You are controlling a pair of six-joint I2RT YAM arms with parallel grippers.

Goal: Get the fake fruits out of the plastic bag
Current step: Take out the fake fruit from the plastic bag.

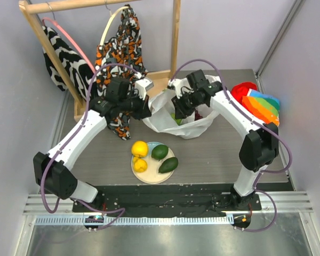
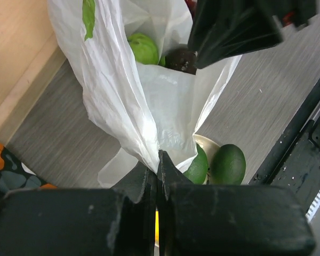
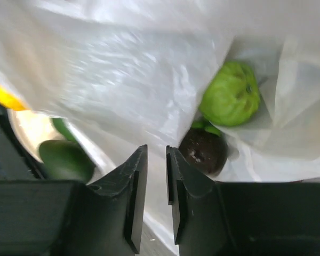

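The thin white translucent plastic bag (image 1: 191, 128) sits on the grey wood-grain counter (image 1: 213, 154), behind a round cream plate (image 1: 150, 180). The left pincer (image 2: 157, 161) is clenched on a gathered fold of the bag's film and holds that side up. The right pincer (image 3: 156, 151) is down in the bag's mouth. Its jaws stand close together with a narrow slit between them and no fruit in it, and whether they nip the film cannot be told. Just beside it, inside the bag, lie a light green round fruit (image 3: 230, 94) and a dark brownish round fruit (image 3: 204, 152). On the plate rest two yellow lemons (image 1: 140, 148) and two dark green avocado-shaped ovals (image 1: 168, 165).
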